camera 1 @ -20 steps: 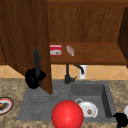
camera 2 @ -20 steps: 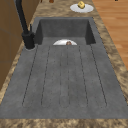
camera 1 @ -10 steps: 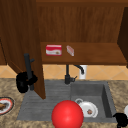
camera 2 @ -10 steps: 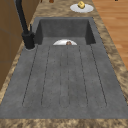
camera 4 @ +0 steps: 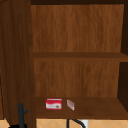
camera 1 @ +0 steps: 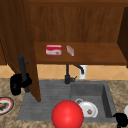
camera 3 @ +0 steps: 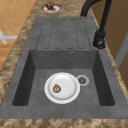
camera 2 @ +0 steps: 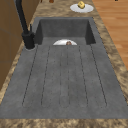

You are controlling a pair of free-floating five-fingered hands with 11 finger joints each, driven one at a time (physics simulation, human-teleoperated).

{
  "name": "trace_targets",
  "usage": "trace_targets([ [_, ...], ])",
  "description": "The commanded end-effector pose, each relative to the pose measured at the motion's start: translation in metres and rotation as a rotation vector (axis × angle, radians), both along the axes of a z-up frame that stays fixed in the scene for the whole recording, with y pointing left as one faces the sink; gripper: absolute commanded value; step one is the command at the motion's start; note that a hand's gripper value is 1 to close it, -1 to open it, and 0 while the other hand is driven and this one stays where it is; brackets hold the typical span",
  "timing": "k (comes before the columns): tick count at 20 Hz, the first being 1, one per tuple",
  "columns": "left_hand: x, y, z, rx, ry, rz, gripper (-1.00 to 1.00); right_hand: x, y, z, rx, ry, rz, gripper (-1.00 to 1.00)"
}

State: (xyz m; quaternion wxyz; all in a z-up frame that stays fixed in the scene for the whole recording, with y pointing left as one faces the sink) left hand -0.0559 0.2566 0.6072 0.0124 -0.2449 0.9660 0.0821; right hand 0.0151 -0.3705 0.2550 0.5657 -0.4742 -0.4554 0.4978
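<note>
My left hand is curled round the black bar handle of the open wooden cabinet door, left of the sink. That handle's top also shows in the upper view. On the cabinet's lower shelf lie a red-and-white box and a small pinkish box. My right hand hangs at the front right corner of the sink, holding nothing.
A white plate with a brown morsel lies in the sink basin. The black faucet stands behind it. A red ball is at the front. Plates with food sit on the left counter and the right counter.
My left hand has moved left and down with the door handle, and the cabinet door has swung further open. The right hand has stayed put.
</note>
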Motion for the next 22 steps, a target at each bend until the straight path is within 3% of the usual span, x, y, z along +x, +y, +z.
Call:
trace_targets([
  [1, -0.004, 0.022, -0.031, 0.0, 0.003, -0.064, 1.0, 0.0, 0.0, 0.0, 0.0, 0.0, 0.0, 0.0],
  [3, -0.009, 0.029, -0.032, -0.001, 0.004, -0.079, 1.0, 0.0, 0.0, 0.0, 0.0, 0.0, 0.0, 0.0],
  [8, -0.028, 0.058, -0.033, -0.001, -0.014, -0.068, 1.0, 0.0, 0.0, 0.0, 0.0, 0.0, 0.0, 0.0],
  [14, -0.045, 0.097, -0.034, 0.004, -0.046, -0.078, 1.0, 0.0, 0.0, 0.0, 0.0, 0.0, 0.0, 0.0],
  [22, -0.06, 0.147, -0.034, 0.013, -0.065, -0.123, 1.0, 0.0, 0.0, 0.0, 0.0, 0.0, 0.0, 0.0],
])
